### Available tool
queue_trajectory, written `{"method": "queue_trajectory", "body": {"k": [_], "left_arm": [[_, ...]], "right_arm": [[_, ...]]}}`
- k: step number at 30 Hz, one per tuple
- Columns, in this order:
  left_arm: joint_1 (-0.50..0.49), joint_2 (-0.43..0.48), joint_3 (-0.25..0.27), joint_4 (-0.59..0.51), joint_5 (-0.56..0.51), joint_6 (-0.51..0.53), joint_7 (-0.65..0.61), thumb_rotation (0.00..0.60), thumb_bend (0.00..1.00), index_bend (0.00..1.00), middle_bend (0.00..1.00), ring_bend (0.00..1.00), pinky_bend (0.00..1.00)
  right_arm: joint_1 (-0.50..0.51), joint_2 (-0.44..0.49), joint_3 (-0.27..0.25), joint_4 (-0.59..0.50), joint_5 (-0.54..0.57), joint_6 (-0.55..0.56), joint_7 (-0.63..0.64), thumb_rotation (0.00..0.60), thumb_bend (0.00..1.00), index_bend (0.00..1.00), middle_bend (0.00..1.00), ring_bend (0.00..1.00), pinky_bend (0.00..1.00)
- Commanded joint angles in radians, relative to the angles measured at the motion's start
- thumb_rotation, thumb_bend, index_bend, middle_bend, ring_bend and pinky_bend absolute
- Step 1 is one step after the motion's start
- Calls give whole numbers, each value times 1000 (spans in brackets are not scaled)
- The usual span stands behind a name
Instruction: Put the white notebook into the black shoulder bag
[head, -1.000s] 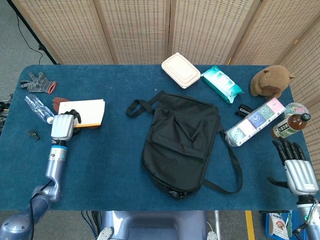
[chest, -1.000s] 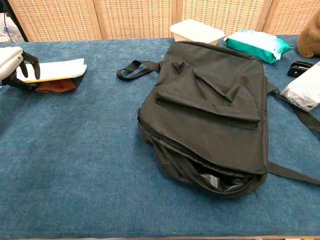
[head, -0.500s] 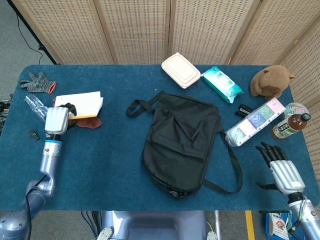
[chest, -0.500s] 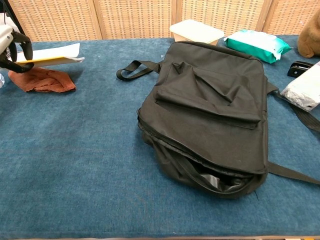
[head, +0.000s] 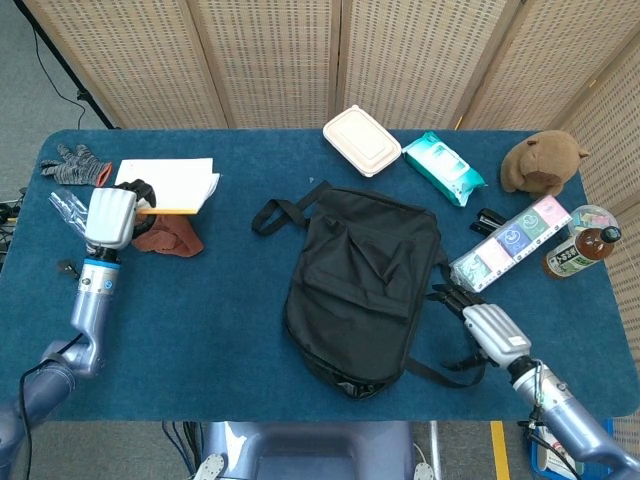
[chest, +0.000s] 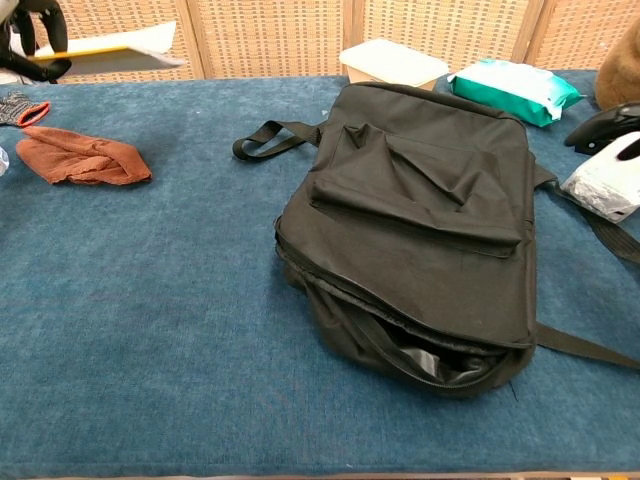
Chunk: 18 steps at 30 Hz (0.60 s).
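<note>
The white notebook (head: 172, 184) with a yellow edge is lifted off the table at the left, gripped by my left hand (head: 112, 214). In the chest view the notebook (chest: 118, 42) hangs high at the top left, held by the left hand (chest: 28, 32). The black shoulder bag (head: 362, 283) lies flat in the middle, its zipped mouth (chest: 420, 358) gaping toward the front edge. My right hand (head: 488, 327) hovers by the bag's right side over the strap (head: 470, 330), fingers apart and holding nothing; its fingers (chest: 605, 122) show at the chest view's right edge.
A brown cloth (head: 168, 237) lies under the raised notebook. Grey gloves (head: 72, 164) and a clear plastic bottle (head: 68, 207) sit far left. A lunch box (head: 361, 140), wipes pack (head: 443, 166), plush toy (head: 541, 161), tissue strip (head: 505, 243) and bottle (head: 581, 250) line the back and right.
My left hand has raised the notebook off the brown cloth and carried it up and slightly right. My right hand has swung in from the right table edge toward the bag's strap.
</note>
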Motion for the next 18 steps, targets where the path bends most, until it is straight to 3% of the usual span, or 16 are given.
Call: {"method": "queue_trajectory", "body": {"k": [1, 6, 18], "left_arm": [[1, 83, -16, -137, -4, 25, 85, 600, 527, 777, 574, 618, 717], [1, 155, -25, -269, -10, 12, 137, 600, 529, 777, 574, 618, 717], [7, 222, -28, -388, -18, 8, 232, 600, 532, 780, 576, 618, 717]], "right_arm": [[25, -7, 4, -27, 8, -30, 15, 600, 0, 156, 98, 2, 126], [58, -32, -2, -57, 4, -69, 14, 600, 0, 161, 98, 2, 131], [124, -196, 13, -51, 55, -114, -45, 600, 0, 192, 129, 22, 138]]}}
